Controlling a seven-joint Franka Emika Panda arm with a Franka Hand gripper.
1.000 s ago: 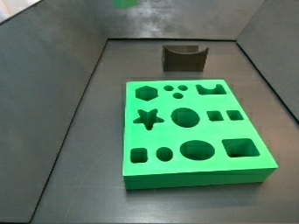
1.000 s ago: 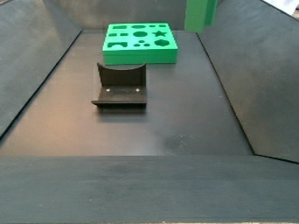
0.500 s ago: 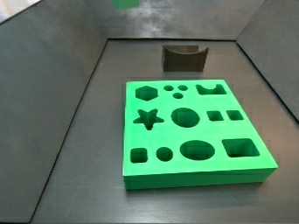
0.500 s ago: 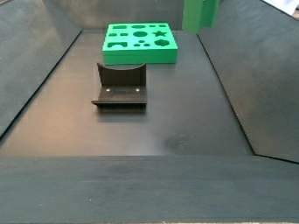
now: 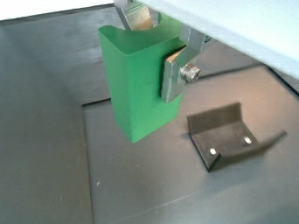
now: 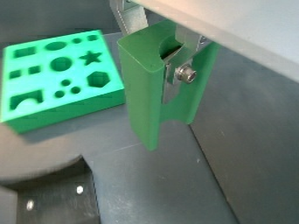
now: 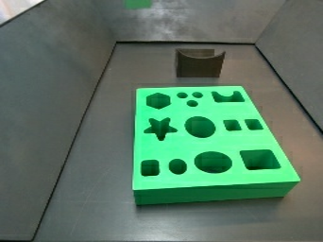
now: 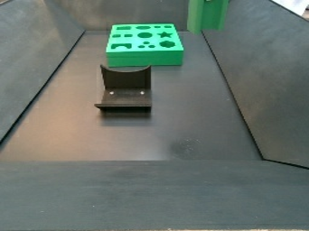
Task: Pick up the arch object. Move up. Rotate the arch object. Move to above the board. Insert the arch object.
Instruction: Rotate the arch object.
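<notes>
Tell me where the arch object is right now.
The arch object is clamped between the gripper fingers, raised off the floor. In a side view it hangs beside the board, not over the cut-outs.

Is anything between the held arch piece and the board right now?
Nothing visible. The gripper holds the arch object up in the air; the board lies open on the floor, and the fixture sits apart from it.

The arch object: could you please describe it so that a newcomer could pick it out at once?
Start at the big bright green board with its cut-out holes. Beside it hangs the gripper, and its fingers clamp the arch object. It is a tall narrow plain green block, held in the air, unlike the dark fixture on the floor.
</notes>
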